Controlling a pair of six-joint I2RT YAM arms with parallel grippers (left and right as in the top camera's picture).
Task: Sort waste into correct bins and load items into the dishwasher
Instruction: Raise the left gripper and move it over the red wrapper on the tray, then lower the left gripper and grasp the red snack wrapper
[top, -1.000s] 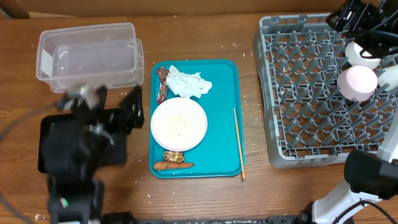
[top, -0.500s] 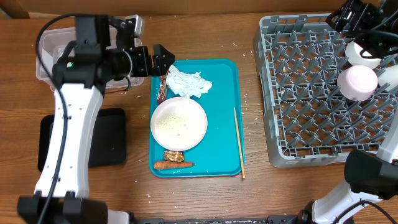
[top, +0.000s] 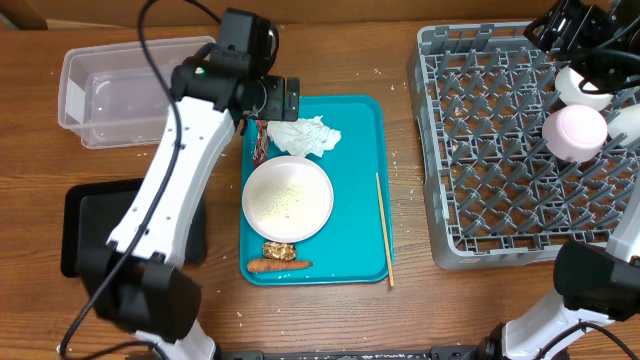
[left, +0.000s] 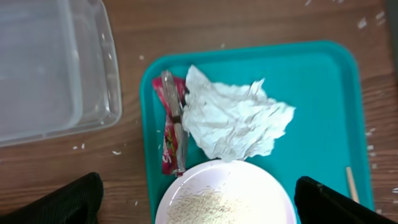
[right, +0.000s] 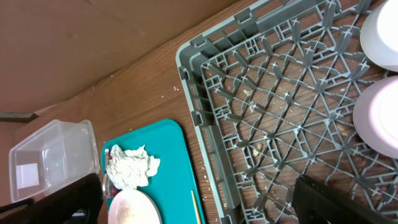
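Overhead, clock directions are read with 12 o'clock at the top edge of that view. Left gripper (top: 290, 98): jaws spread wide, holding nothing, poised over the 11 o'clock corner of the teal tray (top: 355, 150). Crumpled white napkin (left: 233, 121): on the tray at 5 o'clock from this gripper, apart from both fingers. Red-and-white wrapper (left: 173, 124): at 7 o'clock from the gripper, lying along the napkin's edge and touching it. White plate (top: 288, 170): at 6 o'clock, just beyond the napkin, with rice grains (top: 285, 200) scattered across its middle. Brown food piece (top: 279, 250) and orange stick (top: 278, 266): further along 6 o'clock, at the tray's near edge. Wooden stick (top: 384, 230): at 5 o'clock, along the tray's right rim. Clear tub (top: 140, 90): on the tabletop at 9 o'clock. Black tray (top: 80, 225): at 8 o'clock, partly hidden by the arm.

Right gripper (right: 198, 183): jaws likewise wide apart and holding nothing, above the 1 o'clock corner of the grey dish rack (top: 500, 150). White bowl (top: 582, 90) and pale pink cup (top: 575, 132): in the rack at 6 o'clock from this gripper, close together.
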